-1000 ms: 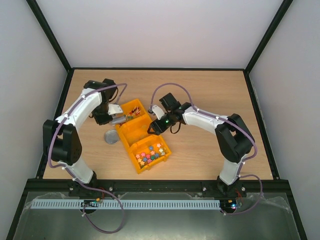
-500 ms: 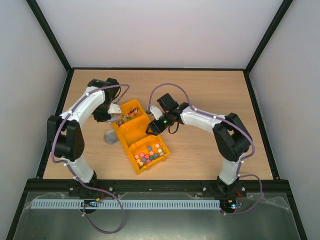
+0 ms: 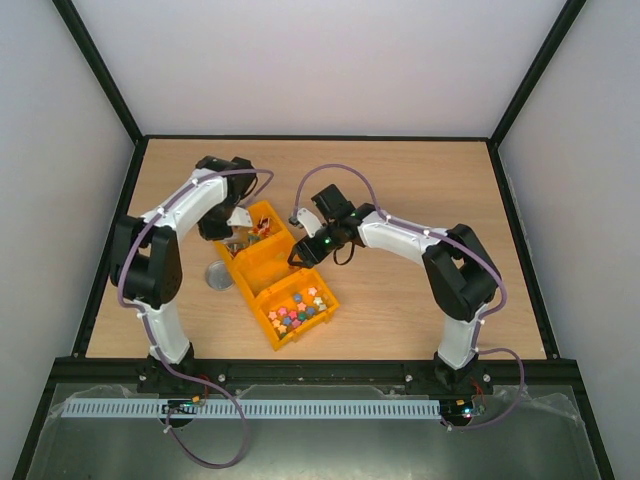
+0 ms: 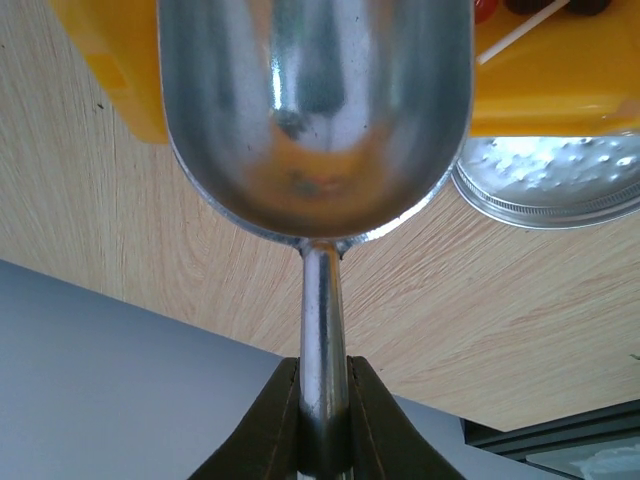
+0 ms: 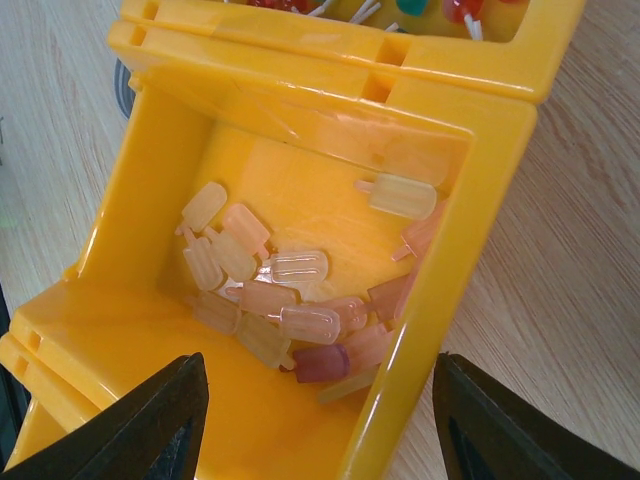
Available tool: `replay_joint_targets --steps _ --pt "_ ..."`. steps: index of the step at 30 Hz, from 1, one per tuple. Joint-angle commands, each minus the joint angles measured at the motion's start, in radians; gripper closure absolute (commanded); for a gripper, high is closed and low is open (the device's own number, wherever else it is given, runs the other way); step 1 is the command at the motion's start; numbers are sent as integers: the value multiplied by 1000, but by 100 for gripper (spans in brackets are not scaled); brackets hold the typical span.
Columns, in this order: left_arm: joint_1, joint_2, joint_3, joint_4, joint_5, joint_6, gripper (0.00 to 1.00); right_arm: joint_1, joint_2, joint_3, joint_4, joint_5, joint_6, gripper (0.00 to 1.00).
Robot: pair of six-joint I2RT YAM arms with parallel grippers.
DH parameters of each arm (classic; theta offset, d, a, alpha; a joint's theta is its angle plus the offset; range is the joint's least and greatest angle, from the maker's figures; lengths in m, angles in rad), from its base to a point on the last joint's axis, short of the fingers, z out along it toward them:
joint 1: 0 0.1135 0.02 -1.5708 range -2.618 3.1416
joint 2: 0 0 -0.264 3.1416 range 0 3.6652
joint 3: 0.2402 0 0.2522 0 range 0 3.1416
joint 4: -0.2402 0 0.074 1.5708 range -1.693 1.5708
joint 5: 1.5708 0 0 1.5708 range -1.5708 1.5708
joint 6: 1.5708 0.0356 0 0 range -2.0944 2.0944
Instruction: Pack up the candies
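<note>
Left gripper [image 4: 323, 378]: pinches metal scoop [image 4: 315, 120] by its handle, empty bowl forward, apparently to dig. Right gripper [image 5: 320, 410]: jaws spread over the middle compartment [image 5: 250, 160], probably to brace it. Candies [image 5: 300, 322]: loose in yellow bin [image 3: 262, 264], toward the left edge of the table [image 3: 420, 180].

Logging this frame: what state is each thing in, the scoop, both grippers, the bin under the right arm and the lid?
Shiny metal scoop: bowl empty, handle clamped.
Left gripper: shut on the scoop's handle.
Right gripper: open, above the middle bin.
Yellow plastic middle bin: open-topped, holding pale popsicle-shaped candies.
Round metal lid: lying flat beside the yellow bin.
</note>
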Motion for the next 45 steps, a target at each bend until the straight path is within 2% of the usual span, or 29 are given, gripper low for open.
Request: replay_joint_targets --steps 1,16,25,36,45 --pt "-6 73 9 -43 30 -28 98 9 21 21 -4 -14 -13 37" --pt "-21 129 25 -20 374 -126 98 8 26 20 10 -8 -17 40" --pt "26 55 -67 153 564 -130 98 9 16 15 -7 15 -30 40" --pt "152 -33 -239 344 678 -63 98 -1 -3 17 -29 47 -26 40" --pt "228 -64 -324 410 732 1 98 -17 -25 13 -46 50 -34 37"
